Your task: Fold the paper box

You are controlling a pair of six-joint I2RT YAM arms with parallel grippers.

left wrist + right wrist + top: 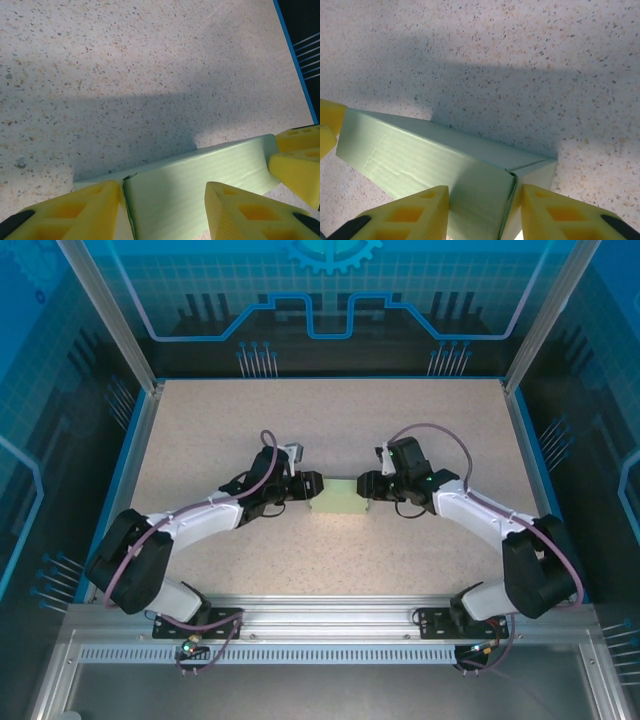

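paper box (pixel 338 496), lying on the desk (pixel 330 420) between the arms: left hand (pixel 312 484) and right hand (pixel 364 486) straddle its opposite ends, fingers half open, we judge to press the end flaps home; whether they clamp we cannot tell. pale mint-green card, small rectangular block, one corner seam slightly gaping.

Left gripper (pixel 314 485) and right gripper (pixel 363 485) flank the paper box (pixel 338 499).

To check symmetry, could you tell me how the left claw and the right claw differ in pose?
The left claw sits at the left end of the paper box, the right claw at its right end. The left claw points rightward, the right claw leftward. Both straddle a box end, jaws apart.
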